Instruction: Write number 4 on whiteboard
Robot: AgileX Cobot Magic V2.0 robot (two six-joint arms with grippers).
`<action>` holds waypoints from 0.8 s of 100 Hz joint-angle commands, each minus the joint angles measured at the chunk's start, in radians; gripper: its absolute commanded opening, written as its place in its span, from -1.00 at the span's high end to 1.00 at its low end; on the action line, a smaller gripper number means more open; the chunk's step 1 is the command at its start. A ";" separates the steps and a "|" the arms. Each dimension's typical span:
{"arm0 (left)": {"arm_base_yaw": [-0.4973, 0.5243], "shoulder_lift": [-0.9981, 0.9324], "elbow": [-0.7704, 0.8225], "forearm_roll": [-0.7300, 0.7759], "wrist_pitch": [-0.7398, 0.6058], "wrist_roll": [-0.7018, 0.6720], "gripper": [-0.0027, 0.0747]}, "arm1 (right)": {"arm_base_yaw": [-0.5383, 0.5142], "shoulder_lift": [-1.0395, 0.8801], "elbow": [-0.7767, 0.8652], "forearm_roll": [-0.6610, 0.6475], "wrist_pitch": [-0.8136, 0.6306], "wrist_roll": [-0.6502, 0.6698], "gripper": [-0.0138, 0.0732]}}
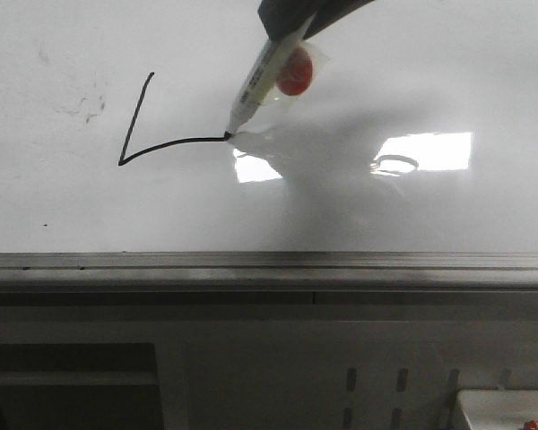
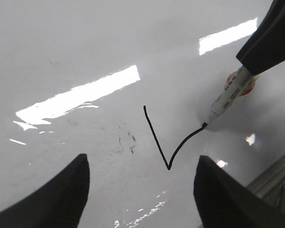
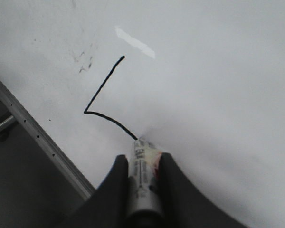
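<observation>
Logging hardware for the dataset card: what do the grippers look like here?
Both look alike: matte black, broad tapered fingers with rounded tips and smooth faces. The left gripper shows two wide dark fingers; the right gripper looks the same. No cables, labels or markings are visible.

Even, bright overhead light; rectangular glare patches on the glossy whiteboard [image 1: 63, 206]; soft shadow beneath the marker [image 1: 264, 76]; slightly soft focus.

A grey cabinet front [image 1: 251, 376] below — slotted holes, a dark open recess [image 1: 67, 385] at left.
</observation>
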 commanded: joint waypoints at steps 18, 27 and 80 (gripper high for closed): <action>0.002 -0.001 -0.030 -0.015 -0.070 -0.010 -0.20 | 0.038 0.028 -0.170 -0.050 -0.079 -0.013 0.83; 0.002 -0.001 -0.030 -0.015 -0.070 -0.010 -0.20 | 0.037 0.069 -0.195 -0.071 -0.087 -0.013 0.83; 0.002 -0.001 -0.030 0.013 -0.070 -0.010 -0.20 | 0.103 0.118 -0.029 -0.008 -0.008 -0.009 0.83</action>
